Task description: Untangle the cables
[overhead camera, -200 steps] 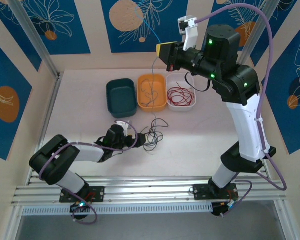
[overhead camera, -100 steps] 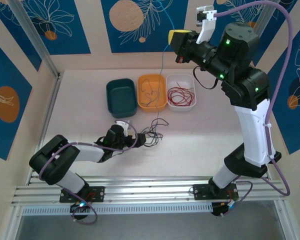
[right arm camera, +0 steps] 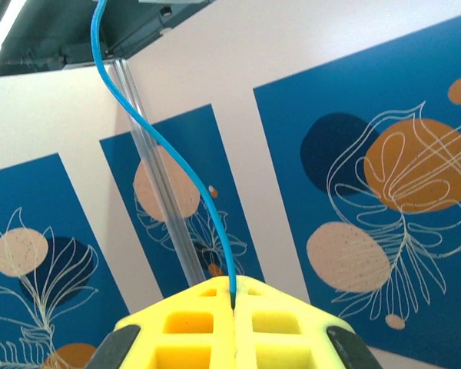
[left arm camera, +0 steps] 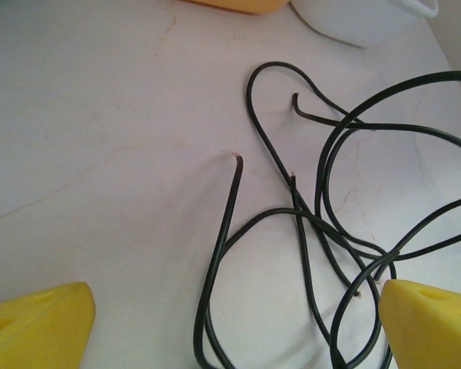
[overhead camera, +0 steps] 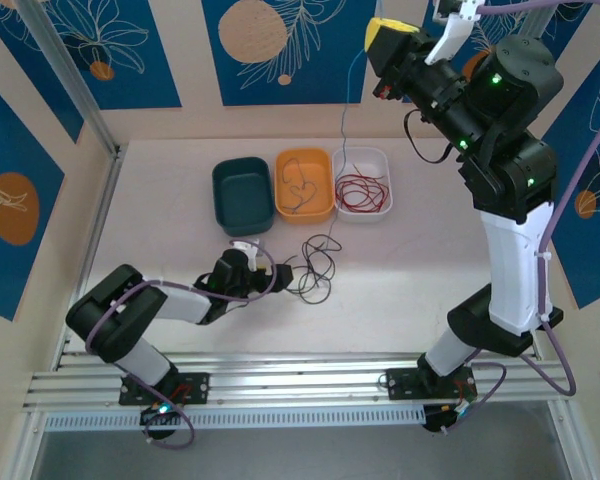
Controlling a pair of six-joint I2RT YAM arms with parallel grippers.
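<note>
The left arm lay low, folded across the lower left, left hand spread wide open. The right arm reared tall toward the upper right, right hand pinched shut on a cable.

The overhead camera looks steeply down from above and behind the arm bases onto the pale marbled table, facing the blue-and-orange leaf-print wall panels. The left wrist camera sits low and close over that table, framed by the left gripper and its yellow fingertips. It shares the tangle of thin black cables with the overhead view. The right wrist camera tilts upward past the right gripper and its pinched thin blue cable toward those panels.
</note>
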